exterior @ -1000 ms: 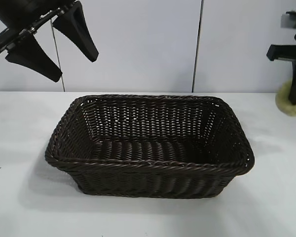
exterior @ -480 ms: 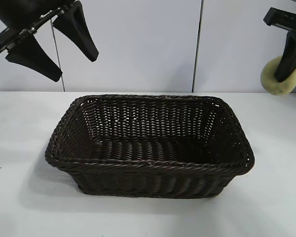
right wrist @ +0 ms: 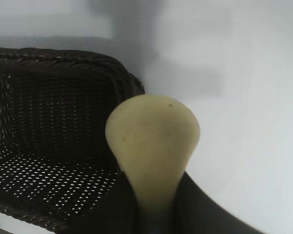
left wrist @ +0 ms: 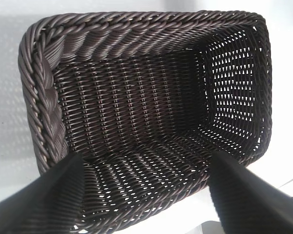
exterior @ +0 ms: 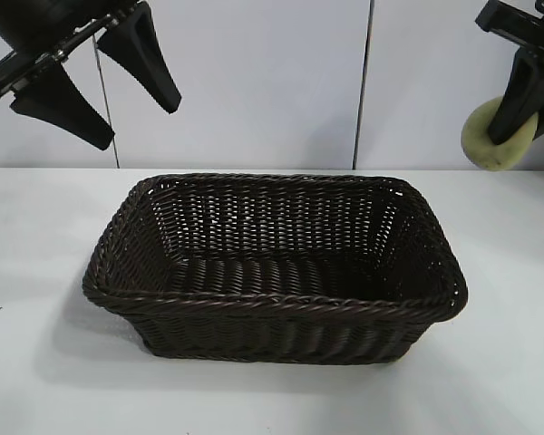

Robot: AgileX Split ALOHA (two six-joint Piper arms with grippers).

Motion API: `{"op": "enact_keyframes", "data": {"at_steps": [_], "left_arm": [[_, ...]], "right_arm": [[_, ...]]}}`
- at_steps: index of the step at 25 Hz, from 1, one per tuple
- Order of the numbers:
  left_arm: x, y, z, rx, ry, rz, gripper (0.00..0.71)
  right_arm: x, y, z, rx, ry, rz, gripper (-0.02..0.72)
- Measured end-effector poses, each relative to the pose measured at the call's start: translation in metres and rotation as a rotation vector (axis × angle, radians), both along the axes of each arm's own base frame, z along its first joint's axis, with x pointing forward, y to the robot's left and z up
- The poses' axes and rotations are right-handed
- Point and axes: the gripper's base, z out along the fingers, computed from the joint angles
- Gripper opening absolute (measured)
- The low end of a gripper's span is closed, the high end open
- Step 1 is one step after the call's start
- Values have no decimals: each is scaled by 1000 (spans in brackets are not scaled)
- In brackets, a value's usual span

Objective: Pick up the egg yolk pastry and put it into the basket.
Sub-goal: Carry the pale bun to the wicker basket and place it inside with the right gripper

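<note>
Two fingers of the right gripper [exterior: 512, 122] pinch the egg yolk pastry [exterior: 488, 136], squeezing it narrow at the grip, aloft beyond the basket's [exterior: 276, 304] right end, presumably so it clears the braided rim. Over the basket's left end hangs the left gripper [exterior: 100, 86], idle, jaws wide. Below the basket lies the white table [exterior: 54, 390]; behind it, pale wall panels [exterior: 254, 82], perhaps seamed.

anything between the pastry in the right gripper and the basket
Nothing. In the exterior view the egg yolk pastry, held by the right gripper, hangs above and beyond the basket with only bare table between.
</note>
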Motion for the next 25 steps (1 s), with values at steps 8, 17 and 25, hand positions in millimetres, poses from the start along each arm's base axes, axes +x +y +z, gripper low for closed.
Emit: {"op": "enact_keyframes", "data": {"at_steps": [8, 17, 25], "left_arm": [[0, 0, 0, 0, 0, 0, 521], [0, 0, 0, 0, 0, 0, 521], [0, 0, 0, 0, 0, -1, 521]], "right_arm": [[-5, 51, 0, -8, -24, 145, 108], [-21, 110, 1, -4, -47, 295, 108], [-29, 136, -6, -12, -26, 371, 108]]}}
